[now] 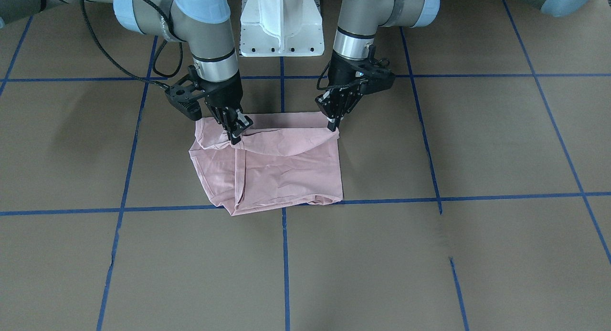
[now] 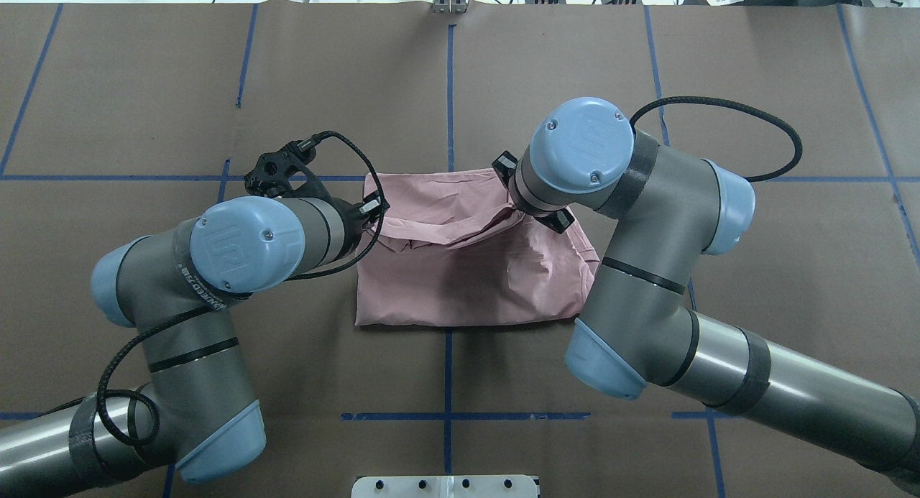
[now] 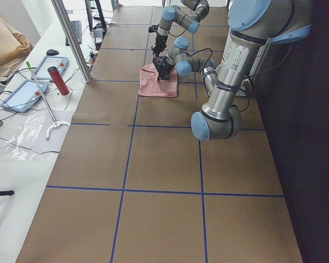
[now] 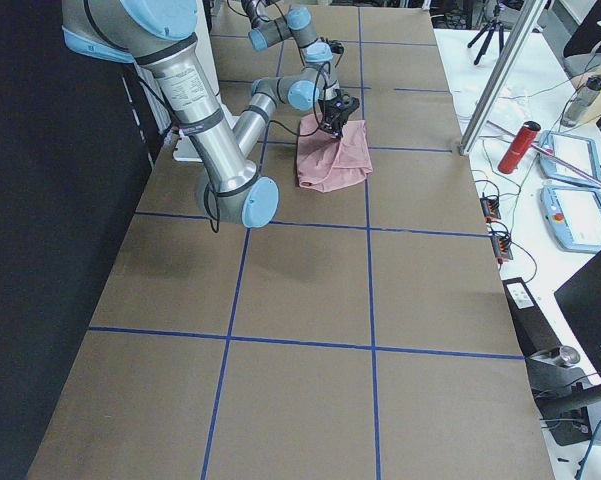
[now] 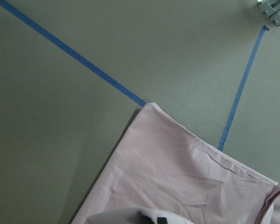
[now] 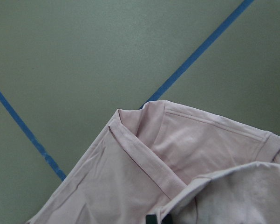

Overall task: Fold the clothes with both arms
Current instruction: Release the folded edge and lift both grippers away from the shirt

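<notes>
The light pink T-shirt [image 1: 286, 168] lies folded into a rough rectangle in the middle of the brown table, plain side up, its print hidden. My left gripper [image 1: 332, 125] is shut on the shirt's upper layer at one corner on the side away from the robot. My right gripper [image 1: 236, 136] is shut on the same layer at the other corner, where the fabric bunches. That layer arches slightly between them. In the overhead view the shirt [image 2: 474, 275] lies between both arms, the left gripper [image 2: 374, 209] is at its edge, and the right wrist hides the right gripper. Both wrist views show pink cloth [image 5: 177, 177] [image 6: 130, 186] close below.
The white pedestal base [image 1: 281, 25] stands just behind the shirt. Blue tape lines [image 1: 285, 254] grid the brown table. Along the far side, a metal post [image 3: 71, 38], a red bottle [image 3: 58, 80] and tablets sit on a white bench, with a seated person [image 3: 5, 41].
</notes>
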Tool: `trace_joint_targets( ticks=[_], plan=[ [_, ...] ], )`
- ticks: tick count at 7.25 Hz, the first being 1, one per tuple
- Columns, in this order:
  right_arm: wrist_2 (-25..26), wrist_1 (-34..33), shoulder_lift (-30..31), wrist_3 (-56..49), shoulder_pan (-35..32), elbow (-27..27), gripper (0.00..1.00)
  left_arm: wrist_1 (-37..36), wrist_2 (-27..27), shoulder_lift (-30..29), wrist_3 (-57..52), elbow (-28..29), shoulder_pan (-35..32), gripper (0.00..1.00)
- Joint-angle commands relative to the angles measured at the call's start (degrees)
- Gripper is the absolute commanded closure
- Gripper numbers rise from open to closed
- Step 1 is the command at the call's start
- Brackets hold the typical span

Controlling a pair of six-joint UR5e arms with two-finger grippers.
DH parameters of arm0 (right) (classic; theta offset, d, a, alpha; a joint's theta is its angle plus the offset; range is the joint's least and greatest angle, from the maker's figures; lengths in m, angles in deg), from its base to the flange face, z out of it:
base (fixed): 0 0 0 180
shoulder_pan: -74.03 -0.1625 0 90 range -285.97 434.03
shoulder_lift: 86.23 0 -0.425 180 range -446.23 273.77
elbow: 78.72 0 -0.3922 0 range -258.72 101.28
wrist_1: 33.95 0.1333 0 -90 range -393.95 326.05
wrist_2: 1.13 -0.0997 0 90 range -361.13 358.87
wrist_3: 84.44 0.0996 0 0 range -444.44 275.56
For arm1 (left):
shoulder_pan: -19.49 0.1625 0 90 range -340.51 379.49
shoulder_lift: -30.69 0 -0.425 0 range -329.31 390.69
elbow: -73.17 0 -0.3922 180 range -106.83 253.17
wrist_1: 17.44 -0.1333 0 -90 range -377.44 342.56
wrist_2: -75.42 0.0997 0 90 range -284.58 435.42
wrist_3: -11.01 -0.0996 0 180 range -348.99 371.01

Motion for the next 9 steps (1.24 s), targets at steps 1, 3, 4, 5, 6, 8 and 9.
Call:
trace_joint_targets(
  ticks=[1, 3, 4, 5, 6, 8, 9],
  plan=[
    [-0.09, 1.68, -3.31, -1.29, -1.13, -7.04, 1.00, 3.54, 0.16, -0.30, -0.39, 3.80, -0.95, 1.00],
    [-0.53, 16.25, -8.75, -5.23, -4.71, -27.44, 0.66, 15.33, 1.21, -7.20, -9.64, 20.76, -6.28, 0.55],
    [-0.53, 20.19, -11.39, -15.00, -6.82, -34.78, 0.01, 22.38, 1.21, -7.59, -14.06, 28.70, -8.23, 0.36],
    [-3.23, 19.88, -11.33, -19.70, -9.54, -34.42, 0.00, 24.19, 1.21, -7.24, -14.97, 29.13, -9.04, 0.00],
    [-6.04, 20.57, -8.63, -22.36, -12.18, -34.24, 0.00, 24.55, 1.04, -7.07, -15.16, 29.13, -9.91, 0.00],
    [-8.86, 20.75, -4.68, -30.71, -15.35, -31.62, 0.00, 27.01, 0.60, -2.53, -22.06, 25.12, -11.14, 0.00],
    [-13.49, 20.75, -2.21, -36.48, -18.59, -29.69, 0.00, 27.11, -0.36, 1.33, -28.80, 21.43, -12.54, 0.00]
  ],
)
